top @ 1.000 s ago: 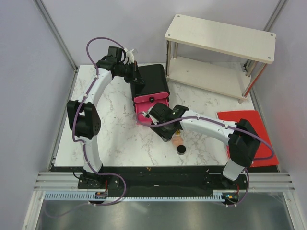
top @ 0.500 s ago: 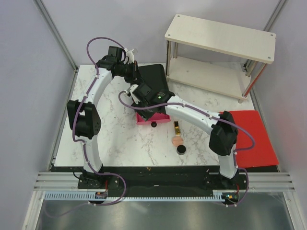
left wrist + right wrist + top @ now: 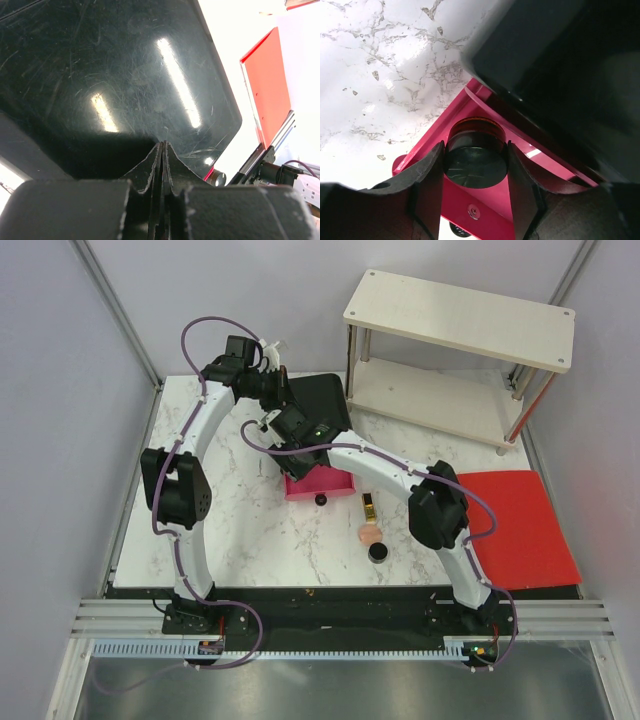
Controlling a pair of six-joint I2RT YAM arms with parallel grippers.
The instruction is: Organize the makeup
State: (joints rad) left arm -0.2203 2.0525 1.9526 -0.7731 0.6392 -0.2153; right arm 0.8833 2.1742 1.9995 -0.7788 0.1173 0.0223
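My right gripper (image 3: 476, 167) is shut on a round black jar (image 3: 476, 159) and holds it over the open pink drawer (image 3: 540, 167) of the black box (image 3: 330, 400). In the top view that gripper (image 3: 297, 448) sits at the drawer's (image 3: 325, 486) back left. My left gripper (image 3: 162, 148) is shut with nothing between its fingers, its tips resting on the box's glossy black top (image 3: 100, 75). On the marble in front of the drawer lie a gold-black tube (image 3: 369, 506), a peach puff (image 3: 371, 533) and a second round black jar (image 3: 378, 553).
A light wooden two-level shelf (image 3: 460, 330) stands at the back right. A red mat (image 3: 525, 525) lies at the table's right edge. The drawer's black knob (image 3: 321, 500) juts toward the front. My right arm spans the table's middle.
My right arm has swung from the table's front middle back and left to the open pink drawer, uncovering the tube and puff. My left arm has stayed on the box.
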